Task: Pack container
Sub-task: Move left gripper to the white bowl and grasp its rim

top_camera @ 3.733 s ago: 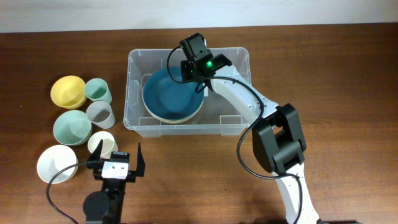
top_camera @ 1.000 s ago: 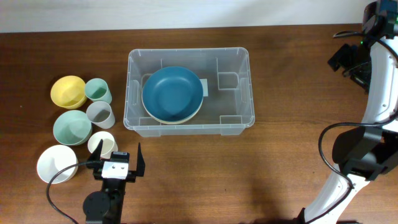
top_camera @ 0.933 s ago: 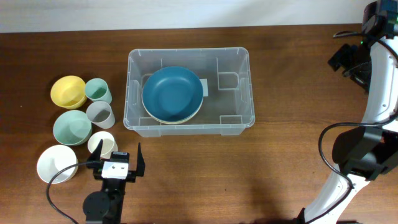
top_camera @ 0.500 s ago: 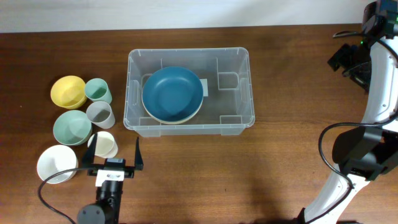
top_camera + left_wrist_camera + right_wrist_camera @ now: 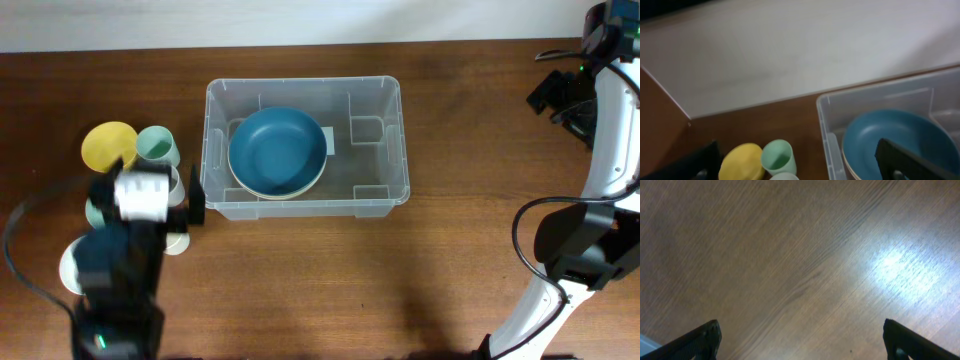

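left pincer (image 5: 152, 190): moved from near table edge to over cups (image 5: 157, 143) | right pincer (image 5: 802, 340): withdrawn from container (image 5: 303, 207) to far right

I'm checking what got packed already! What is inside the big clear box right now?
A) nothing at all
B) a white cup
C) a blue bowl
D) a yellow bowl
C: the blue bowl lies inside the container, stacked on a paler dish, while the yellow bowl stands outside it to the side.

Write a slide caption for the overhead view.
Left gripper, open, over the cups; blue bowl in the container.
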You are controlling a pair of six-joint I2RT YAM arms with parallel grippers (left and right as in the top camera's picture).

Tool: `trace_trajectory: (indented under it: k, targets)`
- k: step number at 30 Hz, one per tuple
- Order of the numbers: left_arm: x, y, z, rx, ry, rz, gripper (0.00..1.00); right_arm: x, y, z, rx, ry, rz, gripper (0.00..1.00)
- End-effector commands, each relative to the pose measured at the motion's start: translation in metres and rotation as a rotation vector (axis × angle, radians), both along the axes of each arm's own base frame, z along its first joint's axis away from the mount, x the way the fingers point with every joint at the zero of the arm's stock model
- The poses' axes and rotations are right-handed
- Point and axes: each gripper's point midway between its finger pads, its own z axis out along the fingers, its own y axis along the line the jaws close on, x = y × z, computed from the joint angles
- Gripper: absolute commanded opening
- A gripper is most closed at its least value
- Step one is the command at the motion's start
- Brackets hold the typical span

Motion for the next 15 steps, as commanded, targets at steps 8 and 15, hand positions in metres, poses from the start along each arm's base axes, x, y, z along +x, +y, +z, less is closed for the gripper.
trace_trajectory:
  k: [8, 15]
  targets:
    - [0.043, 0.053, 0.009, -0.141, 0.321, 0.25, 1.0, 0.0, -0.001, -0.004, 0.001, 0.008, -0.01, 0.99]
    - [0.029, 0.119, -0.009, -0.303, 0.448, 0.461, 1.0, 0.0, -0.001, -0.004, 0.001, 0.008, -0.01, 0.99]
